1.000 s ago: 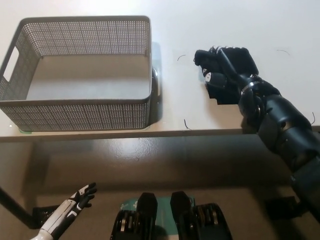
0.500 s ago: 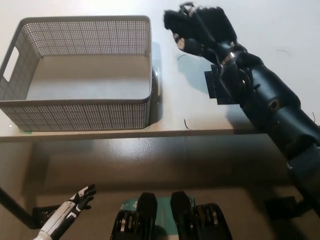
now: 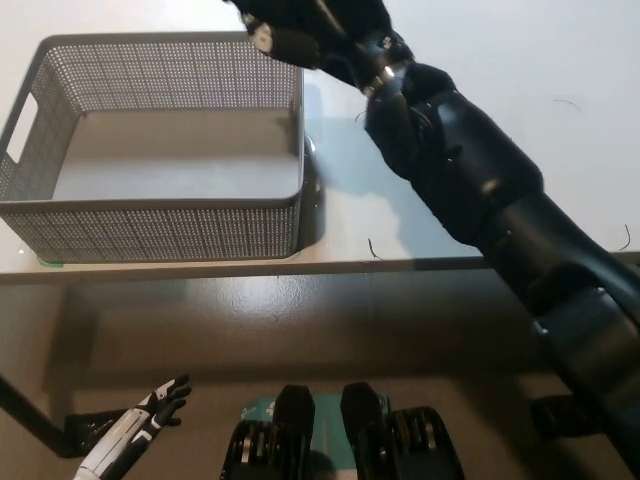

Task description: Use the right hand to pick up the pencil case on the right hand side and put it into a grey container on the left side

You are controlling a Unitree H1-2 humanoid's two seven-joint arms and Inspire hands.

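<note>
We are swinging our black right hand [image 3: 300,25], clenched on what looks like the dark pencil case, from the counter's [image 3: 560,60] right side over the grey perforated plastic container [image 3: 150,215]; release comes next. Our white left hand [image 3: 150,412] is hanging open below.

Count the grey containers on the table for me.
1. The grey container sits on the left of the table, and the right robot hand is above its far right corner. Nothing else like it shows, though the arm covers part of the table.

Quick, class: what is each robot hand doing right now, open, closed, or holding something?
Left hand: open, holding nothing, resting low at the lower left.
Right hand: over the grey basket's far right corner; grip cannot be told.
</note>
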